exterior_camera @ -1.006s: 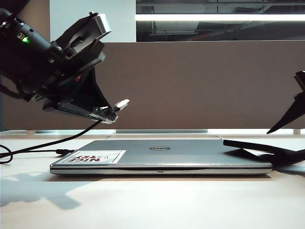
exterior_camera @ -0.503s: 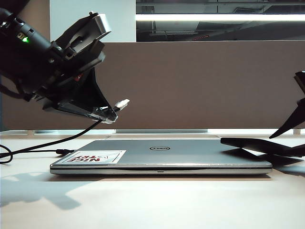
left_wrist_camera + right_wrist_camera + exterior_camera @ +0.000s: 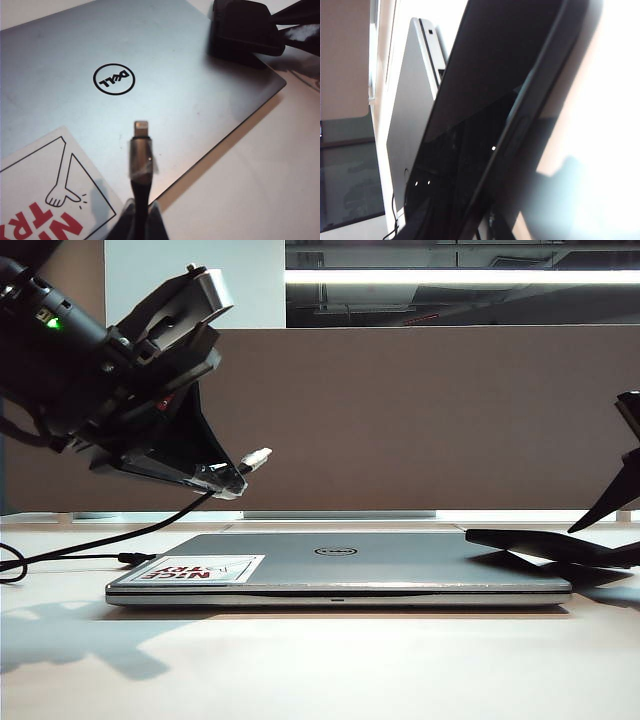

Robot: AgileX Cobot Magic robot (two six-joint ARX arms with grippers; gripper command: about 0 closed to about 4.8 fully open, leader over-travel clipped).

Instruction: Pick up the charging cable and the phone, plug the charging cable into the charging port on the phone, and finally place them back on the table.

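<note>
My left gripper (image 3: 225, 480) hangs above the left part of the closed laptop, shut on the black charging cable (image 3: 100, 540). The silvery plug tip (image 3: 142, 127) and dark collar stick out past the left gripper (image 3: 141, 220), pointing over the lid. The black phone (image 3: 540, 543) lies slightly tilted at the laptop's right edge. My right gripper (image 3: 615, 535) has one finger above and one below the phone's right end. In the right wrist view the phone (image 3: 485, 100) fills the space between the dark fingers of the right gripper (image 3: 465, 225). I cannot make out the charging port.
A silver Dell laptop (image 3: 340, 565) with a red-lettered sticker (image 3: 195, 568) lies closed mid-table. The cable trails left over the white table (image 3: 320, 660) in a loop. A grey-brown divider panel (image 3: 420, 420) stands behind.
The right gripper's fingers have closed in on the phone, and the phone's free end has shifted slightly and tilted up. The left gripper and cable have not moved.
</note>
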